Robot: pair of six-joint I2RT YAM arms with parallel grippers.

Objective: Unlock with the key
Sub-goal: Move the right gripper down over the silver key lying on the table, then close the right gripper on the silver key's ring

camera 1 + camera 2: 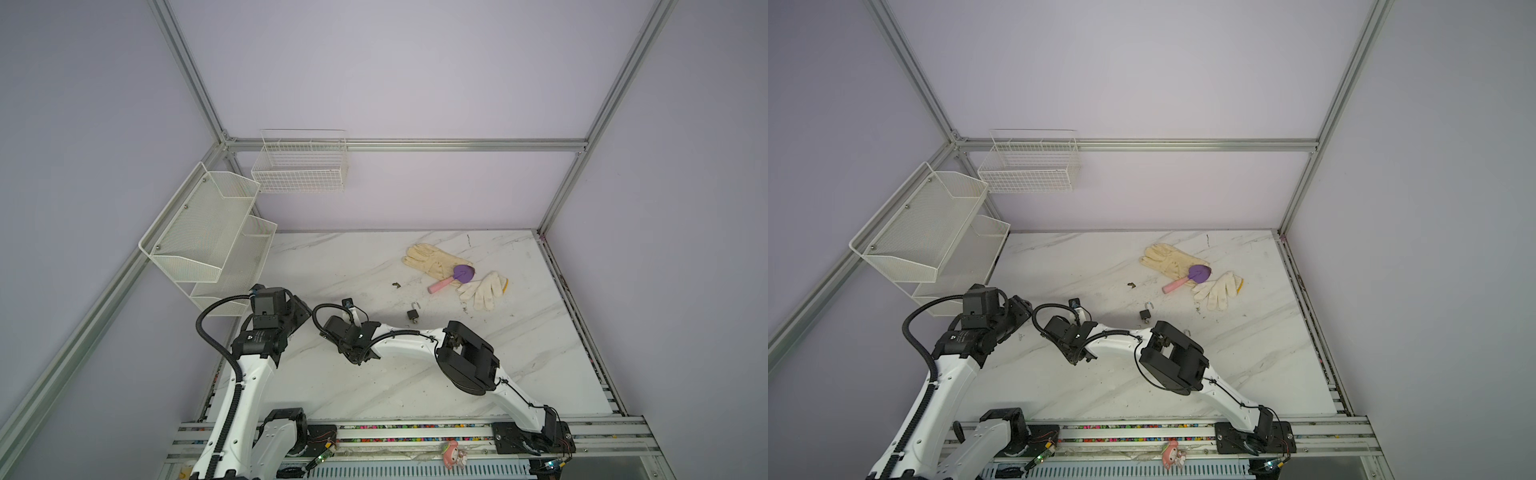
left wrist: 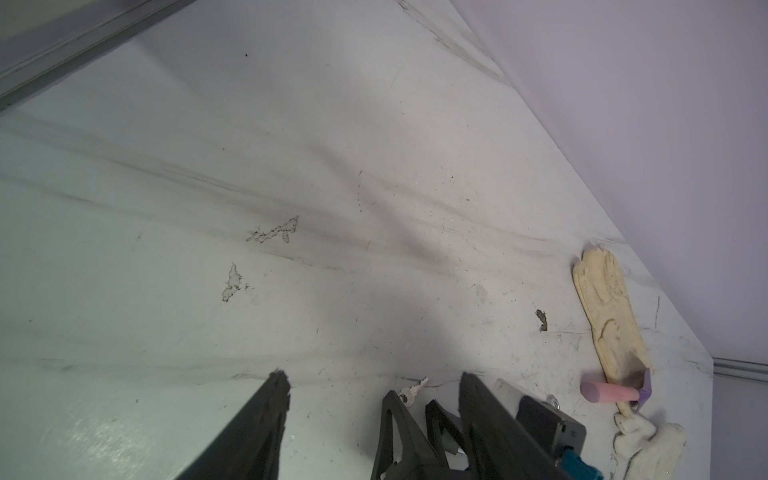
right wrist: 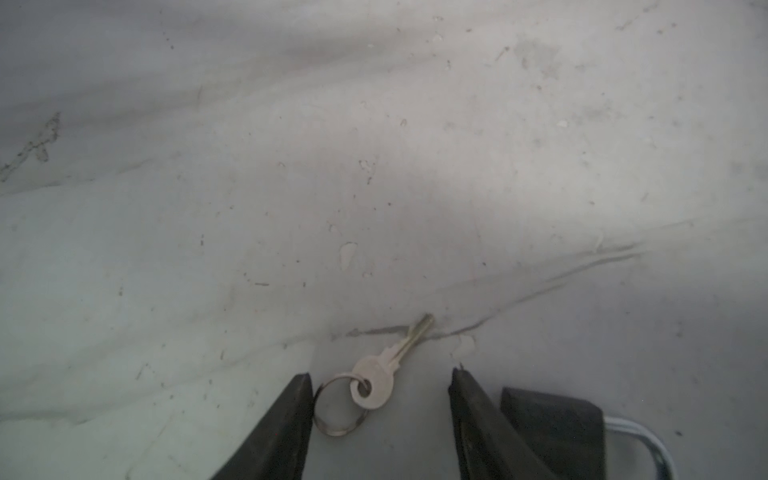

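Here, key [image 3: 376, 380] on table [image 1: 332, 257], basket [image 1: 299, 180] on wall [image 1: 415, 195].

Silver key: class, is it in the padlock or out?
Out: the small silver key lies flat on the white marble table, within the open right gripper.

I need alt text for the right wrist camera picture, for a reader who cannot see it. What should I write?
A small silver key on a ring lies flat on the white marble table, between the two dark fingers of the right gripper. The fingers stand apart and do not yet hold it.
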